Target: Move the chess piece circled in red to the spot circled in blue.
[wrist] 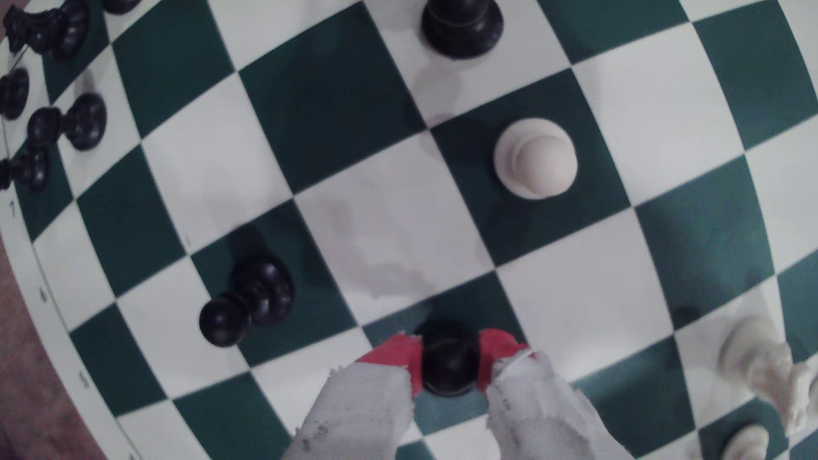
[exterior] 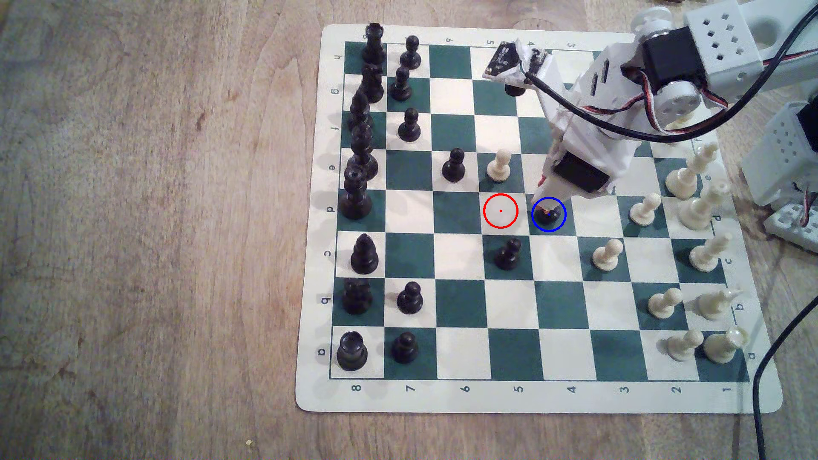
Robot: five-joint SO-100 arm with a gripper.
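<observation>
A: Where is the black pawn [exterior: 549, 215]?

B: Inside the blue ring [exterior: 549, 214], on the dark green square of file 4, row d. In the wrist view the pawn [wrist: 449, 360] sits between the two red-tipped fingers [wrist: 394, 354] of the claw [wrist: 449, 354], and both tips press against its round head.

A: So the claw is closed on it?

B: Yes, it grips the pawn. In the exterior view the claw [exterior: 548, 199] comes down on the piece from about one o'clock. Whether the base touches the board, I cannot tell.

A: And the red ring [exterior: 500, 211]?

B: At nine o'clock from the pawn, on the neighbouring white square, which is bare.

A: What stands around?

B: In the exterior view, a cream pawn [exterior: 499, 166] at about ten o'clock, on a green square. Another black pawn [exterior: 508, 254] at about seven o'clock, also on green. A third black pawn [exterior: 453, 166] lies farther out at ten o'clock.

A: And the board [exterior: 538, 398] itself?

B: It holds the black back rank along the exterior view's left and the cream pieces along its right, on a wooden table [exterior: 155, 221].
</observation>
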